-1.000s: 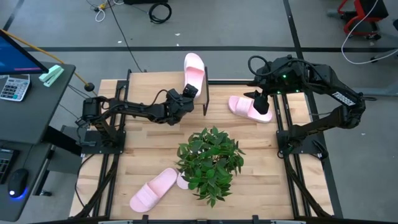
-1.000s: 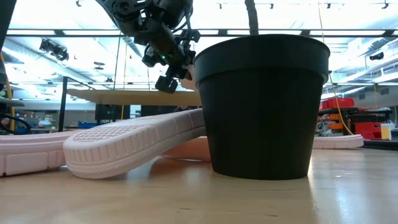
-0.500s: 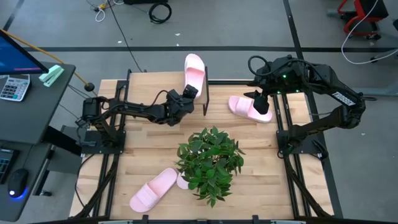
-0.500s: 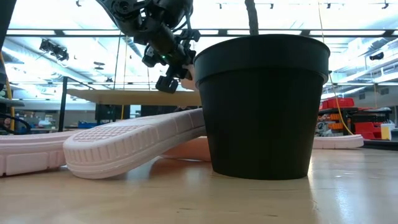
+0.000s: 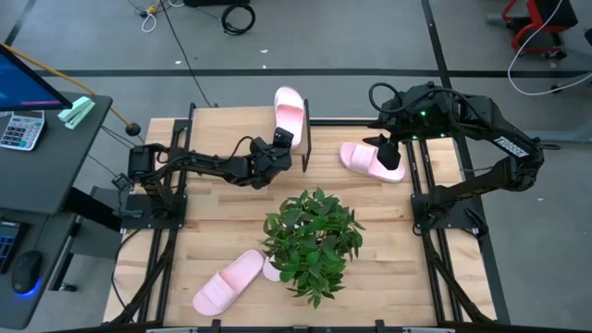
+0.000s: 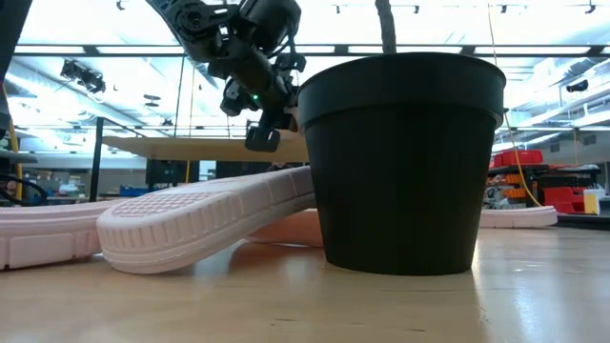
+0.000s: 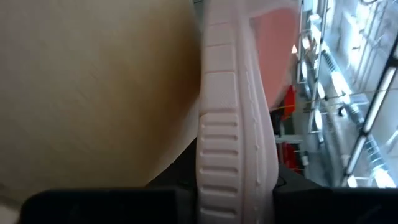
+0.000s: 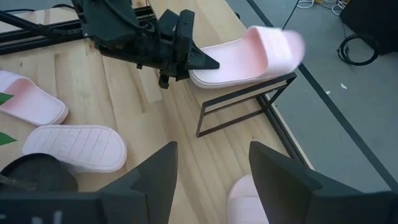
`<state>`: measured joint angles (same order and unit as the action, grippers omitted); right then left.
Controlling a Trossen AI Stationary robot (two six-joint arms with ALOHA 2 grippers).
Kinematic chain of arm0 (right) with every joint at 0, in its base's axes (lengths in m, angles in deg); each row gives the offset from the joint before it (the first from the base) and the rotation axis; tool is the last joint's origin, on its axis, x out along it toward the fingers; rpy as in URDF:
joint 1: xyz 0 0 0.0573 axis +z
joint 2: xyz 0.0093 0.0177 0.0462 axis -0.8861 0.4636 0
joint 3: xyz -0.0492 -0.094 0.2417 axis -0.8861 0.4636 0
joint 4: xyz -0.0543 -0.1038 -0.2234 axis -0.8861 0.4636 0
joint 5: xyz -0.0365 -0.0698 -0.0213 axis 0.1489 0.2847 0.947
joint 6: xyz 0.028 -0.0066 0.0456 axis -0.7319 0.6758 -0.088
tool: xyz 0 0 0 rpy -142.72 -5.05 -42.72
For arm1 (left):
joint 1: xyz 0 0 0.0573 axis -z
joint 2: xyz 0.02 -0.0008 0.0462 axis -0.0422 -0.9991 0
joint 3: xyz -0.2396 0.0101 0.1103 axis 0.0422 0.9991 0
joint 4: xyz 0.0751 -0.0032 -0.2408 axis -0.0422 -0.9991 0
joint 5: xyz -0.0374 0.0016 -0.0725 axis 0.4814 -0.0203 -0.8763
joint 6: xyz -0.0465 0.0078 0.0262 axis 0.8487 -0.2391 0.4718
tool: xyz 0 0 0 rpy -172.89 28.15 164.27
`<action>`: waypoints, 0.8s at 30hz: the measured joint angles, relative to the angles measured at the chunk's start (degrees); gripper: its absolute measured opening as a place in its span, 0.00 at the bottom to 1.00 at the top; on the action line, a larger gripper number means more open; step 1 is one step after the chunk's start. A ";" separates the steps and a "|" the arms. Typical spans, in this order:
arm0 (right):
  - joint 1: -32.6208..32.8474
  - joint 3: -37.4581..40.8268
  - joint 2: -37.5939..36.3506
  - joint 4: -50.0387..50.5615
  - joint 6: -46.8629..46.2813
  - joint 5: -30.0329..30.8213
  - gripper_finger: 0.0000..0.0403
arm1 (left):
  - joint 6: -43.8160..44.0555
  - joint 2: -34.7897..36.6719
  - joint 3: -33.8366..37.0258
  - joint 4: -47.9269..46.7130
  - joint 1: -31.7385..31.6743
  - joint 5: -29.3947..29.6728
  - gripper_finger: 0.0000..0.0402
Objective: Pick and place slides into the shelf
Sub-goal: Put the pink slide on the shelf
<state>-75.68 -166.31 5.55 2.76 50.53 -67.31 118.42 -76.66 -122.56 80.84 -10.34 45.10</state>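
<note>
Now, left claw [image 8: 208, 62]: my fingers pinch a pale pink foam slide's [image 5: 289, 109] heel.
Slide: seemingly resting atop the black-framed shelf [image 8: 249, 99].
Right claw [image 5: 389, 154]: wide, empty.

Left hand [image 5: 281, 141] with gripped slide [image 5: 288, 109] shifted slightly; lower in low view.

Four pink slides [image 5: 288, 111] [image 5: 371, 161] [image 5: 228, 280] [image 8: 74, 148]; one shelf [image 8: 249, 99]; one potted plant [image 5: 313, 239]; two arms.
</note>
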 joint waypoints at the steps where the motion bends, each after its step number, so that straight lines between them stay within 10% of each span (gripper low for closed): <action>1: 0.00 0.00 -0.02 0.10 -0.02 0.00 0.51 | 0.90 -0.25 -0.02 0.45 0.12 0.04 0.18; 24: 0.00 0.00 -0.02 0.25 -0.08 -1.14 0.51 | 2.50 -0.80 -0.02 0.98 0.15 -0.04 0.36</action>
<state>-75.68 -166.31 5.53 3.01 50.45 -68.45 120.92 -77.47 -122.58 81.82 -10.18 45.06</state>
